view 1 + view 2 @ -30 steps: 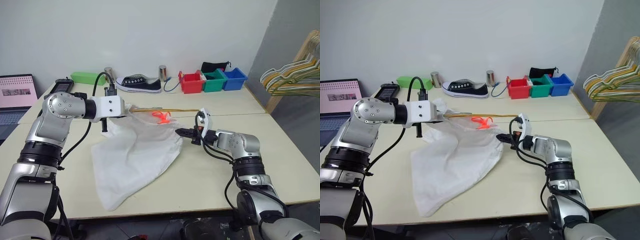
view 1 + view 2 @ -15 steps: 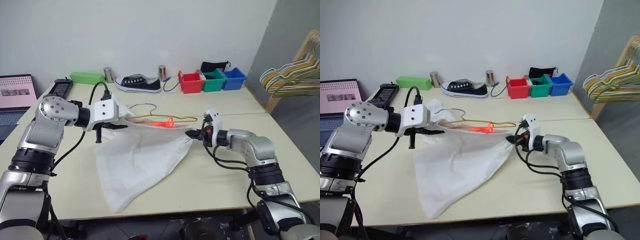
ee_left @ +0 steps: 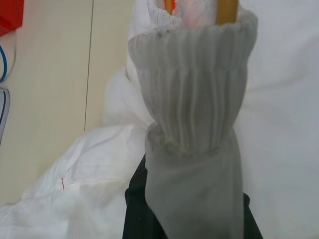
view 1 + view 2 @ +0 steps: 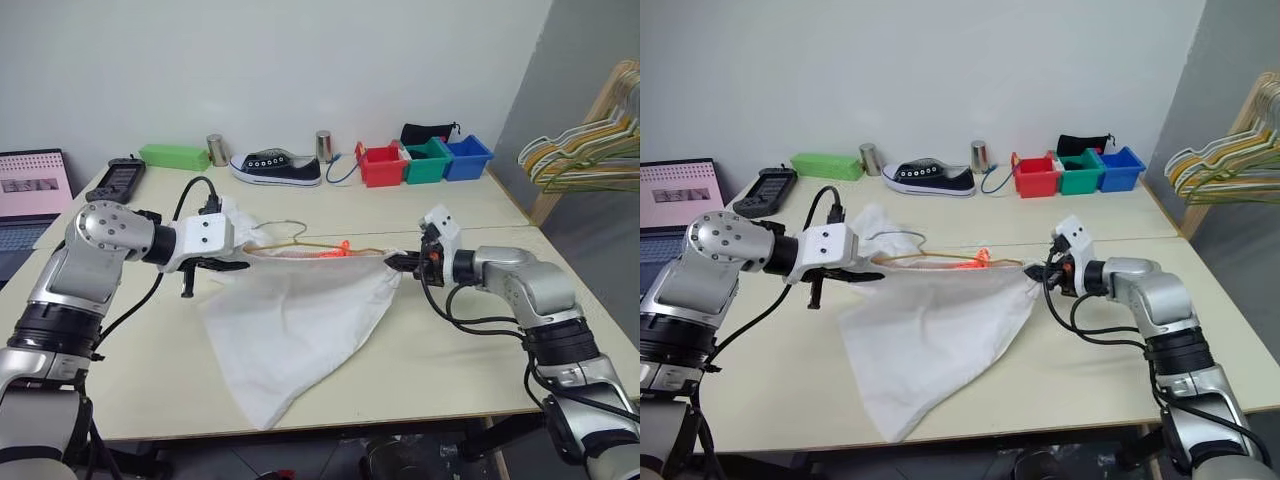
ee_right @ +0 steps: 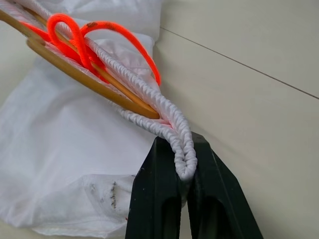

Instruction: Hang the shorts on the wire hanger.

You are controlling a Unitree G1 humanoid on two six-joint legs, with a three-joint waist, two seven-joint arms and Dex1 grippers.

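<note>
Stretched crosswise between both clenched end effectors: left end effector [image 4: 236,262] and right end effector [image 4: 396,262] pinching floppy white fabric shorts [image 4: 300,325] (waistband taut over thin golden-tan wire hanger [image 4: 300,243]).

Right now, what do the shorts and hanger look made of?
Shorts: thin white woven fabric, matte, wrinkled and drooping; ribbed elastic waistband. Hanger: golden-tan, smooth, slightly glossy; probably coated wire, though it could be wood.

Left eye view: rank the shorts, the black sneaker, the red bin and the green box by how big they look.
1. shorts, by far the largest.
2. black sneaker.
3. green box and red bin: these look about alike, so I won't rank them; both sit far back on the table.
</note>
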